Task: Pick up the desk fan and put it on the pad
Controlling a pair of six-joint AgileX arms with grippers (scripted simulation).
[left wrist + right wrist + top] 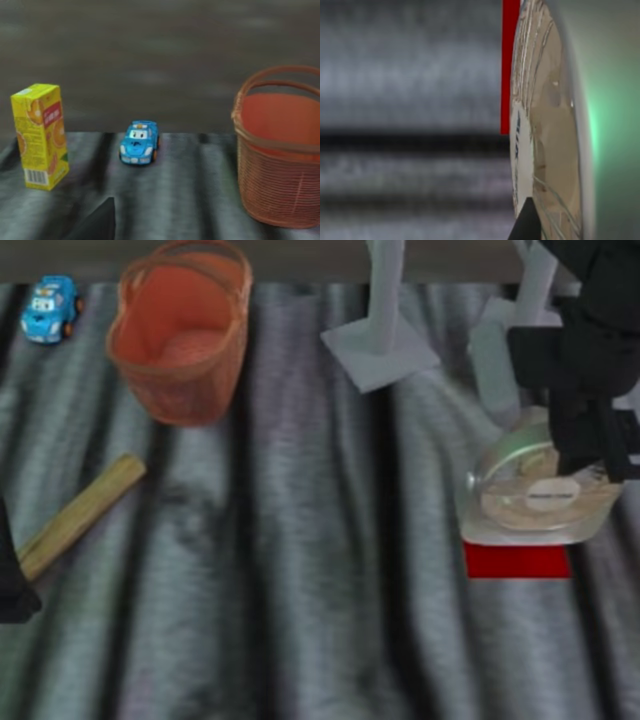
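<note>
The desk fan [530, 490], shiny silver with a pale green disc, is on the table's right side and overlaps the far part of the red pad [516, 561]. A red strip of the pad shows in front of it. My right gripper [592, 455] comes down from the far right and is shut on the desk fan. In the right wrist view the fan [545, 130] fills the frame beside a sliver of the pad [509, 65], with one dark fingertip [527, 222] against it. My left gripper [10, 585] is parked at the left edge, open.
An orange-red mesh basket [182, 330] and a blue toy car [50, 308] stand at the far left. A wooden handle [80, 515] lies by the left arm. Two grey posts [380, 340] [498, 355] stand behind the fan. A yellow juice carton [40, 137] shows in the left wrist view.
</note>
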